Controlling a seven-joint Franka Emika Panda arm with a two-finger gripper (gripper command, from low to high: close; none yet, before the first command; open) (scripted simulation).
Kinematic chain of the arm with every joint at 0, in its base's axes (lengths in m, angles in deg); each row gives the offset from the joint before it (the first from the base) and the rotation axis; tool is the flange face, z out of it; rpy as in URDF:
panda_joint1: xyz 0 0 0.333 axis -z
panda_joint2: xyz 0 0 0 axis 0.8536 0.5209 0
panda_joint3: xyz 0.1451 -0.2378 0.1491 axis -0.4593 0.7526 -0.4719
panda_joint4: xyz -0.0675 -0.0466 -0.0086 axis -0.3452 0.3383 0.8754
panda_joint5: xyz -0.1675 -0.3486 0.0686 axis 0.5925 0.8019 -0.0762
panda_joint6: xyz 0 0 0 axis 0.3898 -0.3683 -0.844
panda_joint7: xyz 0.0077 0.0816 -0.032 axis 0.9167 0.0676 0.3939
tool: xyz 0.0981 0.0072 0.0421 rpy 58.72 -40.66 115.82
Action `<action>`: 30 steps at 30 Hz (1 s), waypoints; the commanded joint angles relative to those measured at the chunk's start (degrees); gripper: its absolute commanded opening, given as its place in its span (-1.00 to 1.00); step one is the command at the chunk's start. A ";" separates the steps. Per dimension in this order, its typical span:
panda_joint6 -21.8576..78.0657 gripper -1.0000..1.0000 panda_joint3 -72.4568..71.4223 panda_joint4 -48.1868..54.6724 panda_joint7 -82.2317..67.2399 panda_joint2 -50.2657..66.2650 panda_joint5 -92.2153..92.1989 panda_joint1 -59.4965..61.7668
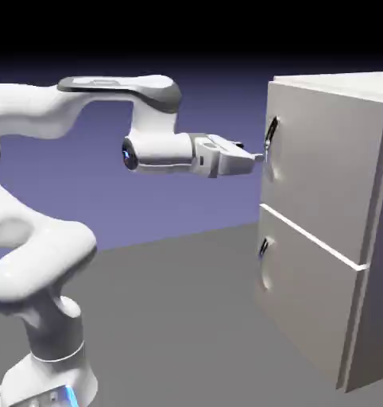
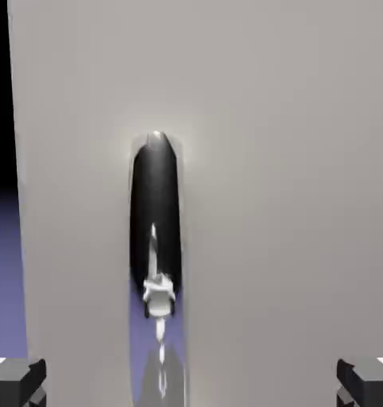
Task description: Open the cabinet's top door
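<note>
The cabinet (image 1: 330, 207), tall and light grey, fills the right side of the exterior view, standing on the dark grey surface (image 1: 179, 318). Its top door (image 1: 326, 159) is the larger panel, in the upper right of the frame, and it sits closed above the lower door (image 1: 306, 294), with a bright seam between them. A dark curved handle (image 1: 271, 133) is mounted near the top door's left edge; a similar lower handle (image 1: 264, 248) is on the panel below.

The white arm (image 1: 44, 254) rises from the lower left and reaches across the upper part of the frame. Its jaws (image 1: 259, 157) point right, close to the top door's handle. In the hand view they are wide open, one fingertip at each side of the bottom edge, with nothing gripped. The handle stands upright left of centre there, its shiny surface showing a reflection, and the door's pale face fills most of the background.
</note>
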 commanded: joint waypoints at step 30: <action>6.61 -1.00 25.31 -3.45 -29.43 15.64 -4.03 -24.27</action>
